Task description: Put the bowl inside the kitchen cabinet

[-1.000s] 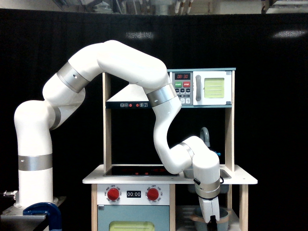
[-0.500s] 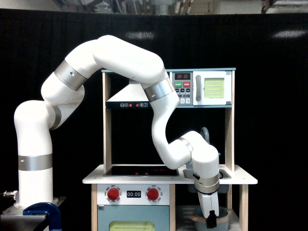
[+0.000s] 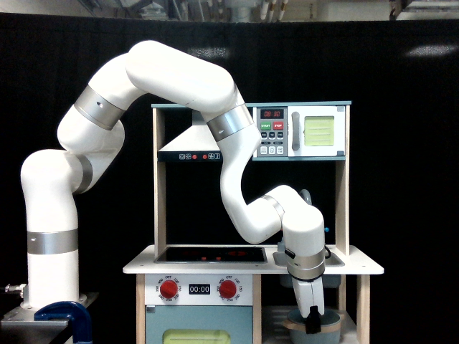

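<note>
The small grey-blue bowl with tan rim [image 3: 313,324] is seen inside the doorless light-wood kitchen cabinet [image 3: 344,308], the gripper [image 3: 313,322] at its rim. The fingers do not grip it; withdrawal is judged next.

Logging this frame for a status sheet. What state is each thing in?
Bowl: upright on the cabinet shelf, under the countertop.
Gripper: pointing down at the bowl; open or shut unclear.
Microwave: door closed, display lit.
Oven: door closed.
Knobs: position unreadable.
</note>
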Controlling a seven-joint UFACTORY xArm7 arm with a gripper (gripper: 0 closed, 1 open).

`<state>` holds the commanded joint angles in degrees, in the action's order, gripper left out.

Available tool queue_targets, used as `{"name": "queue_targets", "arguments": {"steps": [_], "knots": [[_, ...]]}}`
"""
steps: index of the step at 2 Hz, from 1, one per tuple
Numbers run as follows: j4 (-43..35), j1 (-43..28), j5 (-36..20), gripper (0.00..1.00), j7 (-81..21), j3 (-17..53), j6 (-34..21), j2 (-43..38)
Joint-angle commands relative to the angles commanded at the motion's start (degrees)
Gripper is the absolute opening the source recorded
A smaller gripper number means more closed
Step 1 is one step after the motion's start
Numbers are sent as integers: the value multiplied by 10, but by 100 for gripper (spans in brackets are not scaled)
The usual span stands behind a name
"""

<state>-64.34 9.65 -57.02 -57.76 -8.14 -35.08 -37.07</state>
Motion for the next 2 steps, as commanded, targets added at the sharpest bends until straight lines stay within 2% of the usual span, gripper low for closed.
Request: {"name": "queue_targets", "arguments": {"steps": [1,2], "knots": [[112,73,95,100,33,51,-133,209],[175,147,183,100,4,124,-259,347]]}}
